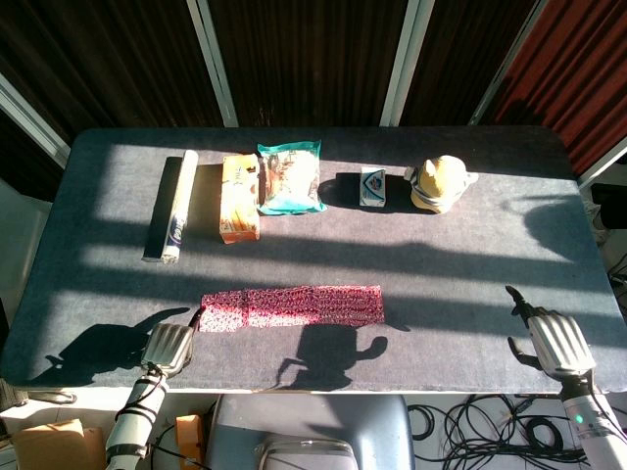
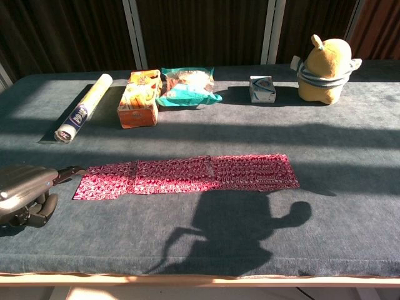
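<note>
A long red patterned strip (image 1: pixel 291 305) (image 2: pixel 187 175) lies flat across the table's front middle. My left hand (image 1: pixel 168 345) (image 2: pixel 25 194) hovers low at the front left, back upward. One finger reaches toward the strip's left end, and I cannot tell whether it touches. It holds nothing. My right hand (image 1: pixel 549 338) is at the front right edge, fingers spread and empty, far from the strip. The chest view does not show it.
Along the back stand a white roll (image 1: pixel 171 206) (image 2: pixel 83 107), an orange box (image 1: pixel 238 198) (image 2: pixel 138 98), a teal snack bag (image 1: pixel 290 176) (image 2: pixel 187 86), a small white-blue carton (image 1: pixel 372 186) (image 2: pixel 262 89) and a yellow plush toy (image 1: pixel 439 183) (image 2: pixel 326 61). The grey table (image 1: pixel 460 264) carries strong shadows.
</note>
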